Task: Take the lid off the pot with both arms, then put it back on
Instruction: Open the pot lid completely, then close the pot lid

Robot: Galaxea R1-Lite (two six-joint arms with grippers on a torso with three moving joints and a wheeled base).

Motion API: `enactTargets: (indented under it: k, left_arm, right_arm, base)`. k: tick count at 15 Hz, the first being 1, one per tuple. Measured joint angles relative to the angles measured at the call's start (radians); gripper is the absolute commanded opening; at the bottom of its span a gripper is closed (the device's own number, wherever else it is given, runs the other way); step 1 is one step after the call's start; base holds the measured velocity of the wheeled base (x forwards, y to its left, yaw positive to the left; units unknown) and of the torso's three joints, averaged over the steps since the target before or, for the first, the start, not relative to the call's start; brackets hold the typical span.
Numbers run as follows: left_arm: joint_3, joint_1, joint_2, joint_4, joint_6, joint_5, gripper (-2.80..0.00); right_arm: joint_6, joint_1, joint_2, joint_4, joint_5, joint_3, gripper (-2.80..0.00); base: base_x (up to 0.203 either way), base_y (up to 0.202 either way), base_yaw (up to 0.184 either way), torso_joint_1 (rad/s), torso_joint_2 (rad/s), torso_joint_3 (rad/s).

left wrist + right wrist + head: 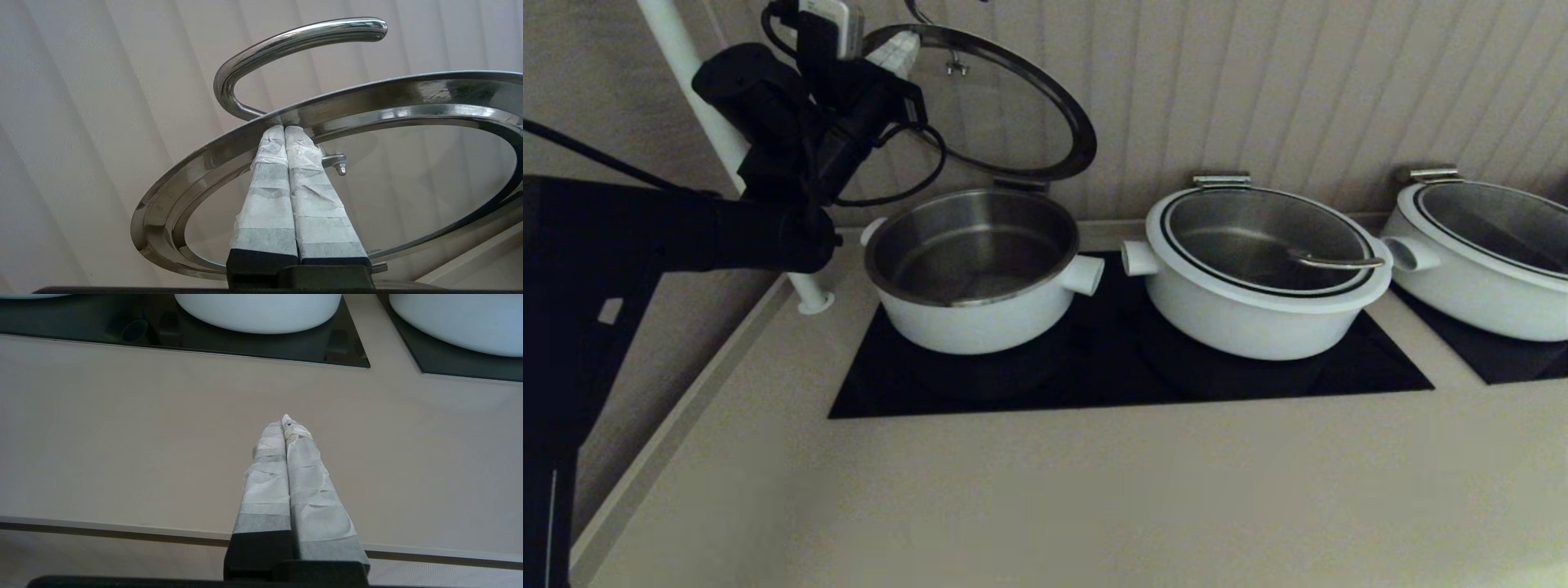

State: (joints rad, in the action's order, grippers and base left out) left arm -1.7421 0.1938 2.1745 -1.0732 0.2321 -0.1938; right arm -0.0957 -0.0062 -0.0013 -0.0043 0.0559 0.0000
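The pot [972, 322] stands open at the left of the black cooktop [1111, 371], its steel inside bare. The lid [1013, 106] is raised above and behind it, tilted steeply against the wall, its low edge near the pot's back bracket. My left gripper [894, 53] is shut; its wrapped fingertips [284, 128] press against the underside of the lid's rim [184, 179], near the wire handle [286, 41]. My right gripper [286, 420] is shut and empty, low over the counter's front, out of the head view.
Two twin white pots with lids on stand to the right [1258, 318] [1478, 294]; they also show in the right wrist view [261, 310] [461, 322]. A white pole [686, 65] rises beside my left arm. The panelled wall is close behind.
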Motion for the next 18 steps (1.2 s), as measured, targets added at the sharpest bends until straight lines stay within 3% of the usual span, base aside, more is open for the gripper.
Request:
enactTargets:
  k: [7, 18]
  left_arm:
    - [0.037, -0.001, -0.028, 0.003, 0.003, 0.001, -2.80]
    - [0.467, -0.002, -0.264, -0.005, 0.012, 0.000, -2.80]
  right_arm:
    - [0.000, 0.000, 0.000, 0.000, 0.000, 0.000, -2.80]
    - [0.000, 0.000, 0.000, 0.000, 0.000, 0.000, -2.80]
  base:
    - [0.000, 0.000, 0.000, 0.000, 0.00, 0.000]
    - [0.000, 0.000, 0.000, 0.000, 0.00, 0.000]
